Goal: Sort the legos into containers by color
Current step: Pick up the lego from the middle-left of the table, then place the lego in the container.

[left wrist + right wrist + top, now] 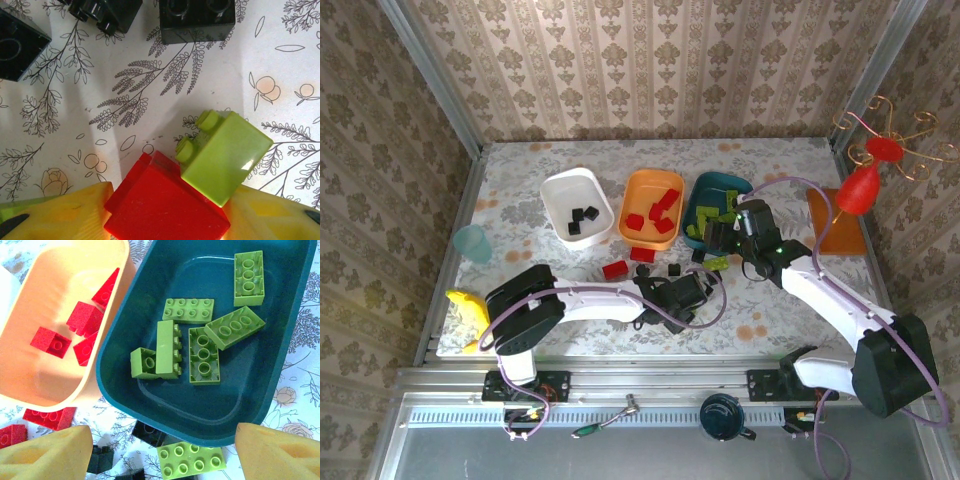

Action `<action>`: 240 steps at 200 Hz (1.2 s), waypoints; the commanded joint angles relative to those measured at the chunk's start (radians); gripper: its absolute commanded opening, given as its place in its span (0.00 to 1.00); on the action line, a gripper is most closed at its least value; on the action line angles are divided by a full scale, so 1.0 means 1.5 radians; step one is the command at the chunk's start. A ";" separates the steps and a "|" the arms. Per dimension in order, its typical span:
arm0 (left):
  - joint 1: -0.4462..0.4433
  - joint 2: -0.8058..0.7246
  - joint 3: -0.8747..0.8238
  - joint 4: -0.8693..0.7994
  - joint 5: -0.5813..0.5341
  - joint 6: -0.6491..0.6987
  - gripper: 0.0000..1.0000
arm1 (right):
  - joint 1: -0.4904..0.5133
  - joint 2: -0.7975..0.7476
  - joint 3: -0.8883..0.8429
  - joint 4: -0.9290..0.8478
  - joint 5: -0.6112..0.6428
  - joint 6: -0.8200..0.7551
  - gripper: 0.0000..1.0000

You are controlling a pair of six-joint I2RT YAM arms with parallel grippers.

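The left gripper's [167,222] jaws are closing around a red brick [160,200] on the worktop [125,90], and the lime-green brick [225,155] leaning at its 2 o'clock could ride into the orange tub [45,280], while the right gripper's [162,452] jaws hang open by the teal tub [250,377].

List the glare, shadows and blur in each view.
Left wrist: a white glare patch on the green brick, soft shadow bands across the tablecloth, left fingers blurred. Right wrist: sheen on the teal tub, right fingers soft. Top external: even daylight, no harsh shadows.
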 commanded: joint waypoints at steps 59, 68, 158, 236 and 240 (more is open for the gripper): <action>-0.001 -0.095 -0.011 -0.025 0.006 -0.014 0.49 | -0.005 -0.009 -0.001 -0.005 0.019 0.013 0.77; 0.005 -0.116 -0.012 -0.027 0.011 -0.016 0.48 | -0.006 -0.011 -0.001 -0.007 0.018 0.014 0.77; 0.275 -0.125 0.139 0.003 0.109 0.071 0.47 | -0.005 -0.042 -0.032 -0.013 0.013 0.039 0.77; 0.411 0.140 0.386 -0.036 0.113 0.067 0.45 | 0.017 -0.111 -0.082 -0.059 -0.041 0.044 0.77; 0.415 0.148 0.395 -0.037 0.113 0.064 0.46 | 0.022 -0.116 -0.086 -0.064 -0.041 0.043 0.77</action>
